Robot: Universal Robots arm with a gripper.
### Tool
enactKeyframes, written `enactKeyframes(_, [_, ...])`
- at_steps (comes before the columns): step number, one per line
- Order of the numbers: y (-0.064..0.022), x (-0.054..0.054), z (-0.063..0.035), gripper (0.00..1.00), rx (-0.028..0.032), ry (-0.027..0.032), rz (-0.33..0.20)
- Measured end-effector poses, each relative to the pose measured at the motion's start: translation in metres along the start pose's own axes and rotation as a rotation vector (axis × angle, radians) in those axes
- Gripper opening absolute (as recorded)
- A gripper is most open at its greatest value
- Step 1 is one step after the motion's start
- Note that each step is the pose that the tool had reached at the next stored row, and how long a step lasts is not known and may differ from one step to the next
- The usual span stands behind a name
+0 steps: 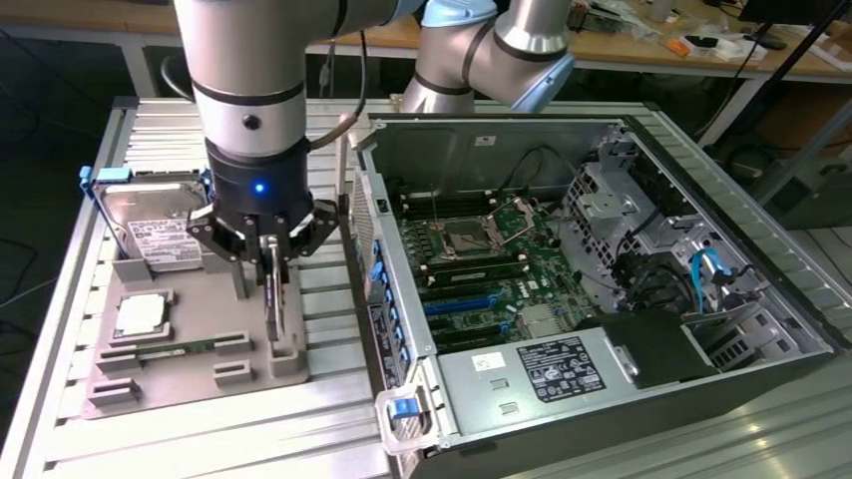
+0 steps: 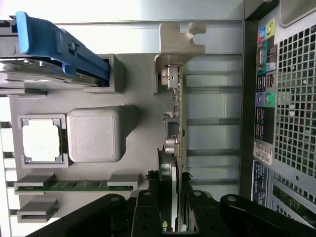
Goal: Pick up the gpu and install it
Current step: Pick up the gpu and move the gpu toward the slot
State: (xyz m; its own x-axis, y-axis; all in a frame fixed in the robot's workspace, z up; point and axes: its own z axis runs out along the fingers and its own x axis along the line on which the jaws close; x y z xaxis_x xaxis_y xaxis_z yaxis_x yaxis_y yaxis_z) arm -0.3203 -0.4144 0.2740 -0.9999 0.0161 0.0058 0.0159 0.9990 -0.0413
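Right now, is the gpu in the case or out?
Out. The gpu stands on edge in the gray tray beside the open case, with the fingers closed on its upper edge.

Place: a robotics lab or workshop is showing here.
Arm: an industrial robot arm (image 1: 250, 100) is reaching down over a ribbed metal table (image 1: 200, 439).
Hardware: an opened computer case (image 1: 493, 150) is lying at the exterior view's right.
Background: cluttered workbenches (image 1: 626, 50) are running along the far side.
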Motion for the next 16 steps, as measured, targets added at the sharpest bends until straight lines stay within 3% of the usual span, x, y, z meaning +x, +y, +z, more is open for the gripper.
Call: enactKeyframes(16, [-0.0018, 0.001, -0.0543, 0.27, -0.0001, -0.0042, 0.000])
